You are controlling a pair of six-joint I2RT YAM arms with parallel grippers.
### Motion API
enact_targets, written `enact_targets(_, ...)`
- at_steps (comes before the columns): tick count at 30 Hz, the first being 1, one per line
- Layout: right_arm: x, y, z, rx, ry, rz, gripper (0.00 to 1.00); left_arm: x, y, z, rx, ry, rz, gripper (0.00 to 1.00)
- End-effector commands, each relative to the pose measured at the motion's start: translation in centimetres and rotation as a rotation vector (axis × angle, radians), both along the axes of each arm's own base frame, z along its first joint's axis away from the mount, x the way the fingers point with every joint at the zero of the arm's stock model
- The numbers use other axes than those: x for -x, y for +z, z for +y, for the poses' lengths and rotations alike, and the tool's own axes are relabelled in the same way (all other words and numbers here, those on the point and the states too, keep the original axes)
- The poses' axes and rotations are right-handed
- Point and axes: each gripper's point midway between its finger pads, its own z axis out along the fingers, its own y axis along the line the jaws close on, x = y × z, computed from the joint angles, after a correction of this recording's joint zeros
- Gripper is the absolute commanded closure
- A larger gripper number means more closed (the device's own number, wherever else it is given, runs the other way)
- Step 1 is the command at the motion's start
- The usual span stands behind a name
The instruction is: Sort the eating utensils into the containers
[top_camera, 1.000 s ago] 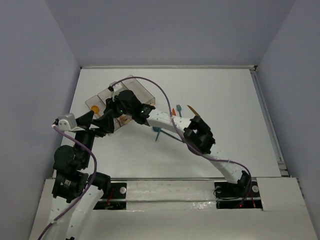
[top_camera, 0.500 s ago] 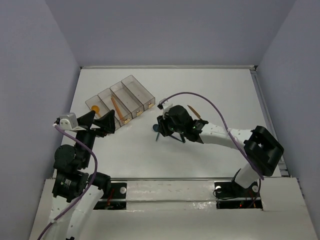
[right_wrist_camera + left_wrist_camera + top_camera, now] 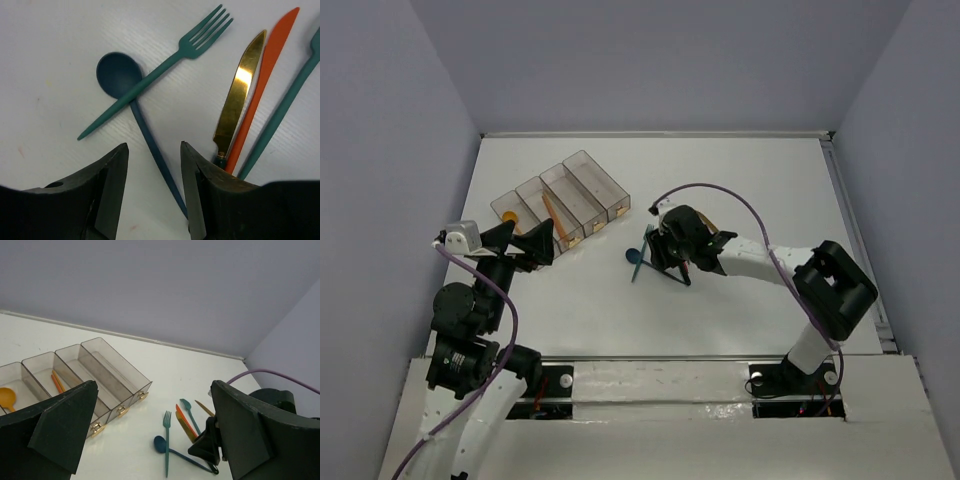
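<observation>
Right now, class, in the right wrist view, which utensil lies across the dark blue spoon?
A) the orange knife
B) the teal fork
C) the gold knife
B: the handle of the teal fork crosses the dark blue spoon just below its bowl.

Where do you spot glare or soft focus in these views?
Right wrist view: a bright glare patch on the gold knife; the right gripper's fingers look soft. Left wrist view: containers evenly lit, no glare. Top view: utensils too small for detail.
</observation>
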Motion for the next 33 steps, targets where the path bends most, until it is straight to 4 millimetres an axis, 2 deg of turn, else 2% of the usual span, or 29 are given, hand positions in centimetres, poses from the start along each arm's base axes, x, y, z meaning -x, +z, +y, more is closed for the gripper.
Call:
enact_targets(1, -3.9, 1.8, 1.3, -0.093, -0.235, -0.001, 0.48, 0.0, 1.0, -0.4, 0.003, -0.021, -0.042, 0.01)
enact_targets(5, -6.2, 2.1, 1.7, -0.132, -0.382, -0.01, 0.49, 0.1, 1.1, -0.4, 0.004, -0.024, -0.048, 0.01)
enact_targets(10, -7.5, 1.6, 2.3, -0.177, -0.477, 0.002, 0.55, 0.3, 1.2, -0.4, 0.006, -0.025, -0.054, 0.01)
enact_targets(16, -8.0, 0.2, 3.1, -0.199, -0.519, 0.049, 0.59, 0.7, 1.5, -0.2, 0.009, -0.022, -0.066, 0.01)
enact_targets(26, -8.2, -1.0, 4.3, -0.254, -0.523, 0.072, 0.55, 0.7, 1.5, -0.4, 0.009, -0.032, -0.069, 0.01)
enact_targets(33, -8.6, -2.2, 4.4, -0.23, -0.542, 0.088, 0.56, 0.7, 1.5, -0.4, 0.01, -0.032, -0.071, 0.01)
